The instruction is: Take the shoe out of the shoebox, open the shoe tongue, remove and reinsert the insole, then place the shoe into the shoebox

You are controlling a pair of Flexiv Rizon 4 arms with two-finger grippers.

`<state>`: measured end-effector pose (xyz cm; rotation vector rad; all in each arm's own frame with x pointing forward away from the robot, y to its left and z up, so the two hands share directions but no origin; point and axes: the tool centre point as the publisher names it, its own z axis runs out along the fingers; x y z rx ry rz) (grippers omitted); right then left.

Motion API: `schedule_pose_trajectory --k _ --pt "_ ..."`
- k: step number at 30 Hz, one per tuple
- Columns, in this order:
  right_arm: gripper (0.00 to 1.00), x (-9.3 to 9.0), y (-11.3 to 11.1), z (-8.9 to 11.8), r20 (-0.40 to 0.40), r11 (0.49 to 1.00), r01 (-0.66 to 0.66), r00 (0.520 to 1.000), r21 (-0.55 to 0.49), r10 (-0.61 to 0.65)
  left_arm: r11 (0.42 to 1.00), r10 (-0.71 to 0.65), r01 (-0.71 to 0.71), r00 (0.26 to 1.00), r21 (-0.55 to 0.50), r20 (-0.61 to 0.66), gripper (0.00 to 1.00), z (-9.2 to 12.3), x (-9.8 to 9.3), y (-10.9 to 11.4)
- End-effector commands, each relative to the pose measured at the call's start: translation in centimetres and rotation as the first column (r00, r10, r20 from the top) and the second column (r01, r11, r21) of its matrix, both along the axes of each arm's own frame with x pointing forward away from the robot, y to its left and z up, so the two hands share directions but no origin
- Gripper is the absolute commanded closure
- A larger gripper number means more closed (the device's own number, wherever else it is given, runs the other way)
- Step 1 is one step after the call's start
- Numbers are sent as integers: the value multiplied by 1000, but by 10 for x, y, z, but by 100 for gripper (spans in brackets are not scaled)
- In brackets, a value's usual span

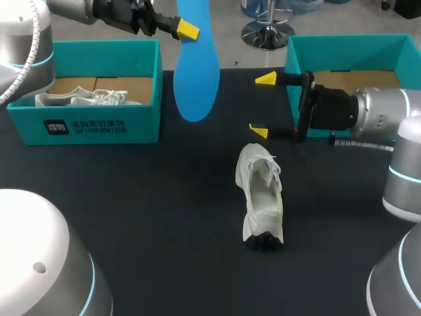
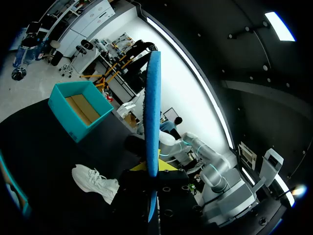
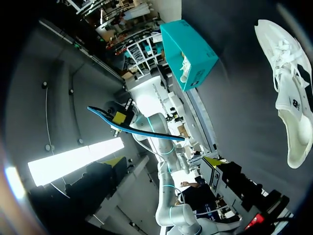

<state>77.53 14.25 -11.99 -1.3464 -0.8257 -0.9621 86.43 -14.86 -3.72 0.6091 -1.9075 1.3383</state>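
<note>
1. 2 teal shoeboxes stood on the black table (image 1: 164,217): the left shoebox (image 1: 92,122) at the far left and the right shoebox (image 1: 342,49) at the far right.
2. 1 spare white shoe (image 1: 79,99) with loose laces lay inside the left shoebox. The right shoebox showed only its brown cardboard floor.
3. The task shoe (image 1: 262,197) (image 2: 95,182) (image 3: 288,107), white, sat on the table near the middle, outside both boxes. Its opening faced up and its dark heel end pointed toward the robot.
4. The left gripper (image 1: 183,27) (image 2: 152,169) was raised high beside the left shoebox's far inner corner, fingers clamped on the blue insole (image 1: 196,66) (image 2: 152,117) (image 3: 142,129).
5. The insole hung in the air, clear of the table and well apart from the shoe. The left wrist view showed it edge-on, running out between the fingers.
6. The right gripper (image 1: 263,105) hovered in front of the right shoebox, beyond the shoe's toe. Its 2 yellow-tipped fingers were spread wide with nothing between them.
</note>
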Motion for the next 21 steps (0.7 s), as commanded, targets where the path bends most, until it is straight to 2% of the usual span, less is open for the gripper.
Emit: schedule_pose_trajectory --k 1,4,5,6,21 --pt "0 0 0 1 -8 1000 -11 1000 -23 10 1000 1 -1 1000 -1 1 100 -1 0 1" --pt "0 -1 1 0 -7 999 -21 1000 -44 21 1000 1 -1 1000 -1 1 100 -1 0 1" --pt "0 -1 1 1 21 997 -8 1000 -71 10 1000 1 -1 1000 -1 1 100 -1 0 1" --pt "0 -1 0 3 45 999 -8 999 -49 10 1000 1 -1 1000 -1 1 100 -1 0 1" --pt "0 -1 0 3 45 999 -8 999 -49 10 1000 1 -1 1000 -1 1 100 -1 0 1"
